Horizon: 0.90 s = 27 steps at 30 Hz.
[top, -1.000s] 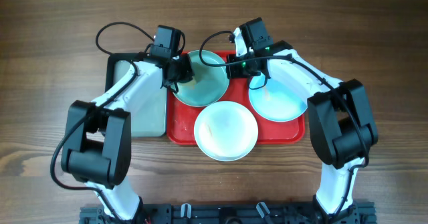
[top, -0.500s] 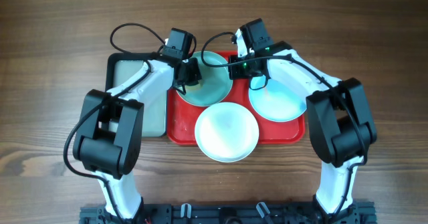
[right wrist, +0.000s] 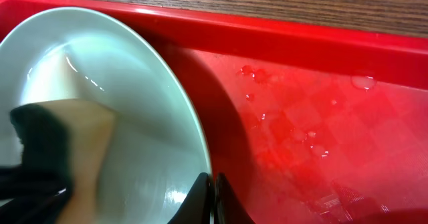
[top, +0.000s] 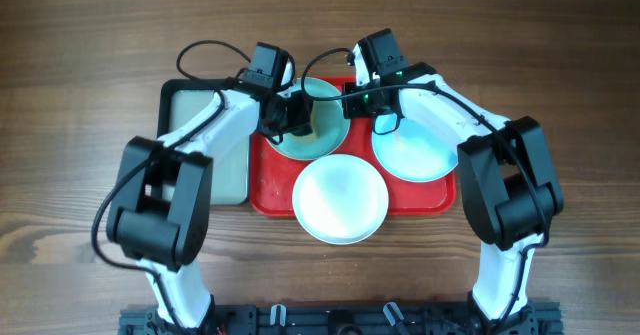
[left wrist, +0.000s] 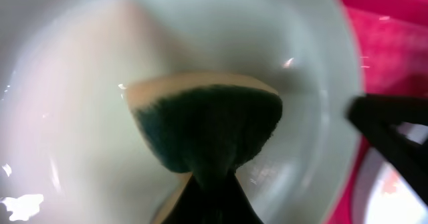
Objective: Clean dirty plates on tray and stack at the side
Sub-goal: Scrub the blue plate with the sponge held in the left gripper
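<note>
red tray (top: 268,190) sits on the counter (top: 80,35). its far-left pale blue plate (top: 328,127) is tilted, my right tool (right wrist: 212,196) clenched on its rim, my left tool (top: 297,115) grasping a sponge (left wrist: 204,127) inside it. i judge this the scrubbing step; next needs a firm wipe, then stacking aside.

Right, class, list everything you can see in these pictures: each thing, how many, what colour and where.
back-left plate: one, light blue, back left of the red tray, rim pinched
right plate: one, light blue, right end of the red tray
white plate: one, white, over the tray's near edge
red tray: one, red, table centre
water drops: several, clear, on the tray floor
sponge: one, dark green and tan, pressed into the back-left plate
black-rimmed tray: one, pale inside, left of the red tray
table: one, brown wood
left gripper: shut on the sponge
right gripper: shut on the back-left plate's rim
</note>
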Each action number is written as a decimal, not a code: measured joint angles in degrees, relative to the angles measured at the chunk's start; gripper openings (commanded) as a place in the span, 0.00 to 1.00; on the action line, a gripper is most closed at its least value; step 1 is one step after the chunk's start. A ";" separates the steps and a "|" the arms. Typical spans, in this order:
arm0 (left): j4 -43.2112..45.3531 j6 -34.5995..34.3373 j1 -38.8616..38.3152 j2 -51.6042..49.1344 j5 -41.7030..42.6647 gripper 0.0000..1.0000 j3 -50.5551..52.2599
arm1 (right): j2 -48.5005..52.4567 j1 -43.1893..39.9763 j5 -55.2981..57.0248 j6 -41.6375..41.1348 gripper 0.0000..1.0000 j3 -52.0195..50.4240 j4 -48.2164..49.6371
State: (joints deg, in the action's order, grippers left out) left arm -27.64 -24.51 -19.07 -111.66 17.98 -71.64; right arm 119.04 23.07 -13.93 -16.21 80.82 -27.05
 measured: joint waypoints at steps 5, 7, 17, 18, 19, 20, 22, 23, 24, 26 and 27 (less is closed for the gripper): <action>-0.70 0.04 -0.07 9.22 -1.40 0.04 -0.02 | 0.00 0.00 -0.15 0.00 0.04 0.02 0.09; -2.16 -0.02 -0.07 11.19 -3.50 0.04 -0.04 | 0.00 0.00 -0.17 0.00 0.04 0.02 0.11; -5.92 -0.72 -0.17 6.51 -9.88 0.04 -0.02 | 0.00 0.00 -0.17 0.00 0.04 0.02 0.11; -5.92 -1.60 -0.33 5.11 -10.23 0.04 -0.02 | 0.00 0.00 -0.17 0.00 0.04 0.02 0.11; -5.92 -1.99 -0.35 4.31 -10.32 0.04 -0.02 | 0.00 0.00 -0.17 0.00 0.04 0.00 0.13; -5.95 -2.89 -0.39 3.58 -10.47 0.04 -0.02 | 0.00 0.00 -0.17 0.00 0.04 0.00 0.11; -5.88 -3.98 -0.50 0.79 -10.69 0.04 -0.02 | 0.00 0.00 -0.17 0.00 0.04 0.02 0.11; -5.68 -4.28 -0.61 0.07 -10.69 0.04 -0.02 | 0.00 0.00 -0.15 0.00 0.04 0.00 0.11; -5.38 -4.57 -0.79 -0.42 -10.69 0.04 -0.02 | 0.00 0.00 -0.15 0.00 0.04 0.00 0.11; -5.14 -4.96 -1.11 -0.63 -10.88 0.04 -0.11 | 0.00 0.00 -0.15 0.00 0.04 0.02 0.11; -4.96 -4.98 -1.20 -0.74 -10.91 0.04 -0.11 | 0.00 0.00 -0.13 0.00 0.04 0.02 0.13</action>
State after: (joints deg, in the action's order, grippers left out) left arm -32.60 -29.50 -20.27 -112.40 7.07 -71.75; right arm 119.04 23.07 -14.06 -16.21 80.84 -26.92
